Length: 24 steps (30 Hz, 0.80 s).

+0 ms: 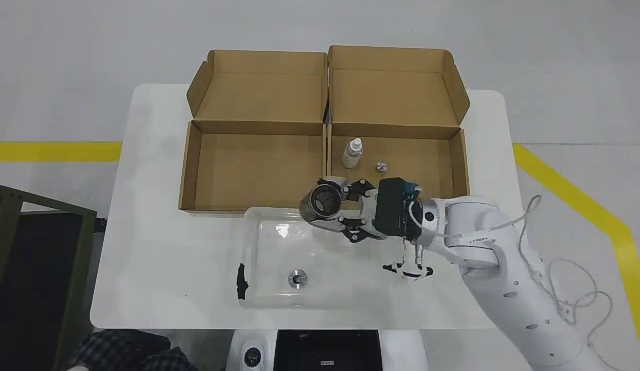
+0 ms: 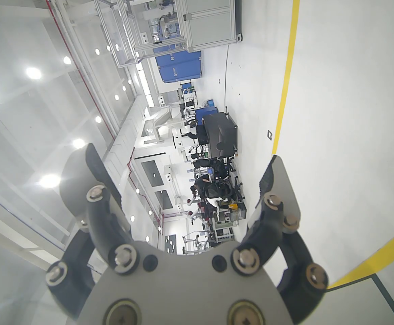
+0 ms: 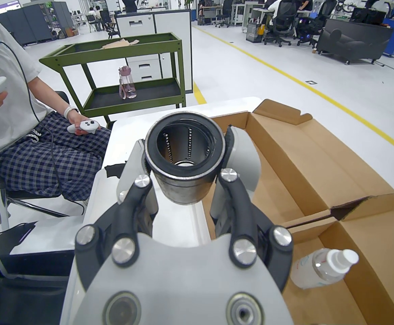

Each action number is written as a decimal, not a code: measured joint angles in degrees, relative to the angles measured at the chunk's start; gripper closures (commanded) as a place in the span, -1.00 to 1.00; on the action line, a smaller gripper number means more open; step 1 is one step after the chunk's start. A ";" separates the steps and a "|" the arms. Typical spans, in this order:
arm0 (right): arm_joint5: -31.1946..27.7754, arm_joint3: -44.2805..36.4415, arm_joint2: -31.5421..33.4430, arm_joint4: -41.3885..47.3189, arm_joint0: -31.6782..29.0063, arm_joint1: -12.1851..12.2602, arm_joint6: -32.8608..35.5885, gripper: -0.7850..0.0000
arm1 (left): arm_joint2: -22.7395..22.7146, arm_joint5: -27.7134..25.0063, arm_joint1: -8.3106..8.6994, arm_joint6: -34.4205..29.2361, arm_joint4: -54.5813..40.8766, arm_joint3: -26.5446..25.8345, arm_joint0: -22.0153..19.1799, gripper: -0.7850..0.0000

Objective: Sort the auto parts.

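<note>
White table (image 1: 150, 271) lies under your right gripper (image 3: 183, 162), whose fingers are clamped on a dark metal cylindrical bearing (image 3: 186, 184), its hollow end facing the wrist camera. That gripper holds it just above the near walls where the first cardboard box (image 1: 255, 171) meets the second cardboard box (image 1: 420, 176), and a spray bottle (image 3: 322, 267) lies in the second box beside it. Your left gripper (image 2: 183, 187) is spread wide with nothing between its fingers.

No legible text or numbers

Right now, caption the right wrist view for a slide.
Right gripper holding a cylindrical metal bearing beside an open cardboard box.
</note>
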 measured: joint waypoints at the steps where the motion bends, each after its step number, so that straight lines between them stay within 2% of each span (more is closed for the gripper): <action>1: -0.08 -0.08 0.25 0.30 -0.17 0.04 -0.13 1.00 | 0.00 0.00 0.00 0.00 0.00 0.00 0.00 -1.00; 9: -0.12 0.27 1.62 3.19 -0.90 0.18 -1.37 1.00 | 0.00 0.00 0.00 0.00 0.00 0.00 0.00 -1.00; 24: 1.08 1.40 1.64 3.15 -0.62 0.06 -1.21 1.00 | 0.00 0.00 0.00 0.00 0.00 0.00 0.00 -1.00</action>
